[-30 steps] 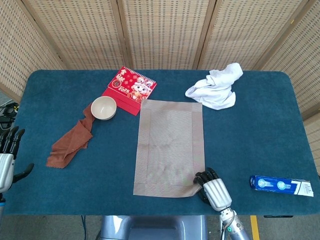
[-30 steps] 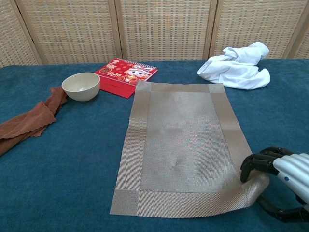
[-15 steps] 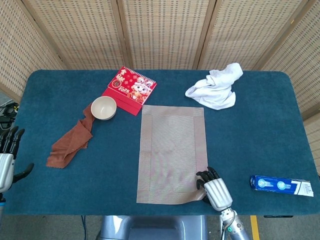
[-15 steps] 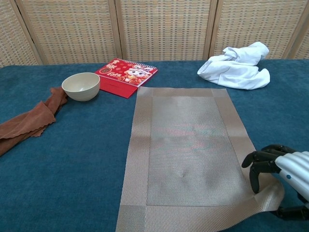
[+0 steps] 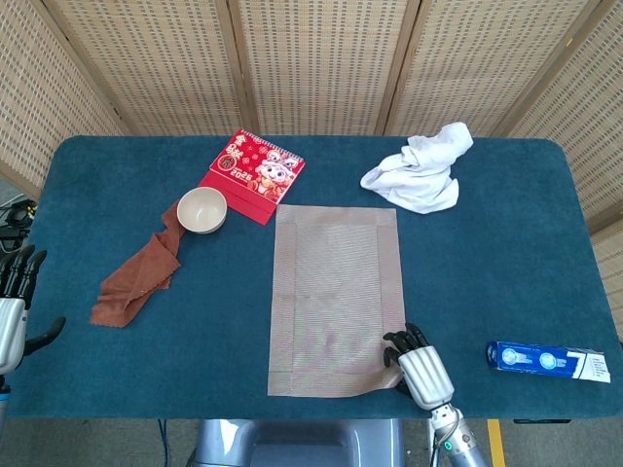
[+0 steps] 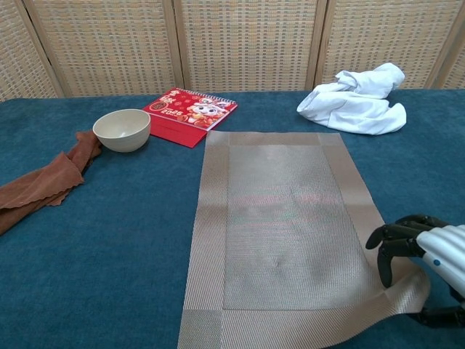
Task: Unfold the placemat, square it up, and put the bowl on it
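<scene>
Placemat [image 5: 336,300] lies unfolded mid-table [image 5: 487,263]; the right hand [image 5: 417,370] pinches its near-right corner between dark fingers [image 6: 389,243]. Bowl [image 5: 201,209] sits far left. Left hand [image 5: 12,316] idles with fingers spread.

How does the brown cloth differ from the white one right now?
The brown cloth is rust-coloured and lies stretched in a long flat strip at the table's left, its far end beside the bowl. The white cloth is bunched into a raised heap at the far right, beyond the placemat. Both are loose, rest on the table and are untouched by either hand.
</scene>
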Robot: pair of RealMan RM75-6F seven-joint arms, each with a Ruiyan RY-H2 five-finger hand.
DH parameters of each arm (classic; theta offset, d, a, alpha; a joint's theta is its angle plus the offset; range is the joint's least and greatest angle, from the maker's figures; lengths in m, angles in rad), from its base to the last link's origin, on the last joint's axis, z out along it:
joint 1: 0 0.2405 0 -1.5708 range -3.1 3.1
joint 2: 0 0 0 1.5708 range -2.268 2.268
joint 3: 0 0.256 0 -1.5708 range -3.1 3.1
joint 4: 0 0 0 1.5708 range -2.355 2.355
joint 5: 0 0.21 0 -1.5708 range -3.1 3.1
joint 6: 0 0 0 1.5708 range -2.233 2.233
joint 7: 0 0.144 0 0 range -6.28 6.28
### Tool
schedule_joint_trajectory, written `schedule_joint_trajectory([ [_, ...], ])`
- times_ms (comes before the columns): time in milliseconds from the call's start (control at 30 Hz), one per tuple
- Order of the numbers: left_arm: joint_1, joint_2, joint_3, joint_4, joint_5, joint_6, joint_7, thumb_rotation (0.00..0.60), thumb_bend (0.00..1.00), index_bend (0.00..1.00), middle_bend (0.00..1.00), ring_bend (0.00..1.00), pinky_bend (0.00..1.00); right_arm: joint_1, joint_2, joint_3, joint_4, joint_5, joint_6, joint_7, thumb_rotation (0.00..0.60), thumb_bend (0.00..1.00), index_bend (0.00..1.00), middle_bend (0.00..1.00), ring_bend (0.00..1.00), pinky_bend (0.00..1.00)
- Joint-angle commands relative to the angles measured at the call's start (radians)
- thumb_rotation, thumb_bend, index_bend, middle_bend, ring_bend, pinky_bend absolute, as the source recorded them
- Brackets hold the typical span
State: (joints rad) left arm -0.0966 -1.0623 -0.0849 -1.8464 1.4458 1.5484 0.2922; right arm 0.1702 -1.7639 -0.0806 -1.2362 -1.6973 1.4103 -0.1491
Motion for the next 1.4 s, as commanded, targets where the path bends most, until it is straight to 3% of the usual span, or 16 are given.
schedule_joint_trajectory([
  [33, 0.0, 0.0, 0.0, 0.0, 0.0, 0.0, 0.0, 0.6, 0.23, 0.0, 0.0, 0.0, 0.0, 0.001, 0.005, 0.004, -0.005, 0.002, 0.002, -0.002, 0.6, 0.62, 0.73, 0.37, 0.29, 0.19],
  [400, 0.0, -0.001, -0.002, 0.0, -0.001, -0.002, 0.002, 0.6, 0.23, 0.0, 0.0, 0.0, 0.0, 0.015, 0.038, 0.034, -0.036, 0.016, 0.006, -0.011, 0.6, 0.62, 0.74, 0.37, 0.29, 0.19],
  [1000, -0.008, -0.005, -0.014, 0.009, -0.021, -0.015, 0.0, 0.6, 0.23, 0.0, 0.0, 0.0, 0.0, 0.061, 0.179, 0.178, -0.1, 0.153, -0.026, -0.038, 0.6, 0.62, 0.74, 0.38, 0.29, 0.19],
  [1400, -0.018, -0.017, -0.02, 0.017, -0.044, -0.031, 0.017, 0.6, 0.23, 0.0, 0.0, 0.0, 0.0, 0.125, 0.251, 0.267, -0.073, 0.249, -0.097, -0.059, 0.6, 0.62, 0.75, 0.38, 0.3, 0.19],
])
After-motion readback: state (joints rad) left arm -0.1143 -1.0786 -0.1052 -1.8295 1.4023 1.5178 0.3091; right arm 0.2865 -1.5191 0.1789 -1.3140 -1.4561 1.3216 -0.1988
